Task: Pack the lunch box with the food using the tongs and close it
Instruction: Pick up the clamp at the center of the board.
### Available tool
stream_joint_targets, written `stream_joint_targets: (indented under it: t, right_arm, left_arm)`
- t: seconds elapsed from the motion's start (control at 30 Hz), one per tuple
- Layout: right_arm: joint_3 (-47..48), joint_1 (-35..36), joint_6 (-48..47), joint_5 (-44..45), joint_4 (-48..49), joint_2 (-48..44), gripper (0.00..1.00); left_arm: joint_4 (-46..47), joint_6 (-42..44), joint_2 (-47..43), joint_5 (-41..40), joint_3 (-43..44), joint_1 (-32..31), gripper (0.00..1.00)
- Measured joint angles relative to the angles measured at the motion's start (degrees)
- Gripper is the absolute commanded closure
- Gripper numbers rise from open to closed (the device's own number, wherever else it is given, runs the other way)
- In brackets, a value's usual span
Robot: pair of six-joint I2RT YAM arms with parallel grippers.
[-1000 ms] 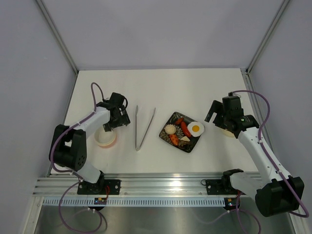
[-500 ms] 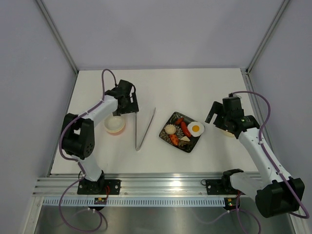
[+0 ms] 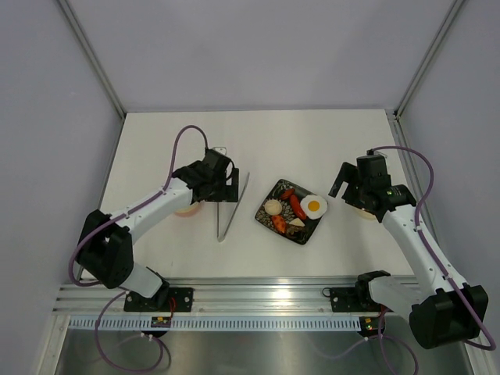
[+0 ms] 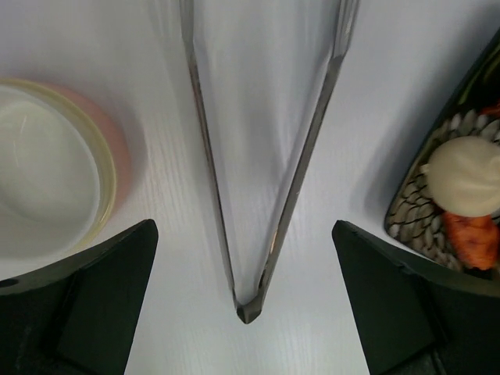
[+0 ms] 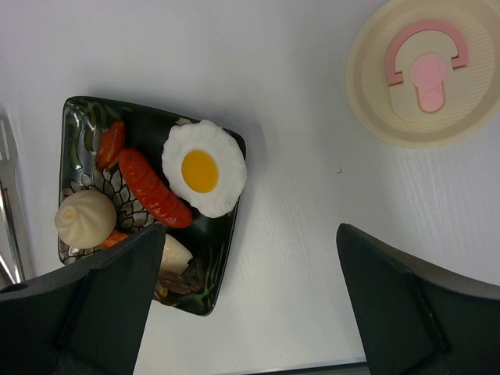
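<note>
Top external view: shows the left end effector (image 3: 224,187) poised directly above the tongs (image 3: 235,207), these lying flat on the white surface (image 3: 312,141) between the lunch box (image 3: 184,209) and the black plate (image 3: 301,237).

Switching to the left wrist: fingers (image 4: 94,305) spread wide, one on either side of the V, clear of both thin arms, grasping nothing. Joined tip of the tongs pointing toward the camera, midway between the two fingers. Lunch box just left of the tongs, open-topped, apart from them; from above, partly hidden under the left arm.

Over to the right wrist: right end effector (image 5: 250,230) likewise released and fully spread, holding nothing, hanging over bare surface between the plate and the lid (image 5: 426,70). Lid lying flat with the pink mark up, well apart from its tub, out beyond the plate on the right.

Food on the plate: fried egg (image 5: 201,168) overhanging the right rim, red sausage (image 5: 152,187) touching it, pale bun (image 5: 86,219) at the left corner, pale cube (image 5: 176,254) lower down, orange carrot (image 5: 116,237) half hidden behind a finger.
</note>
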Motion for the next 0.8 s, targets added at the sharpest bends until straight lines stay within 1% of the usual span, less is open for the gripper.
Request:
stream_joint_targets:
  t: [0.1,0.27,0.5,0.8]
  right_arm:
    - [0.02,0.0,0.0,0.0,-0.02,-0.04,0.0]
    - [0.0,0.0,0.07,0.0,-0.15,-0.76,0.0]
    - [0.0,0.0,0.5,-0.02,-0.42,-2.36,0.01]
    - [-0.02,0.0,1.14,-0.09,-0.96,-2.49,0.0]
  left_arm:
    - [-0.44,-0.61,1.22,0.39,-3.69,0.35,0.01]
    - [-0.17,-1.29,2.14,2.84,-6.73,0.37,0.01]
    - [1.97,-1.2,2.89,5.84,-7.13,0.35,0.01]
    - [4.24,-1.16,8.37,7.74,-7.39,0.17,0.01]
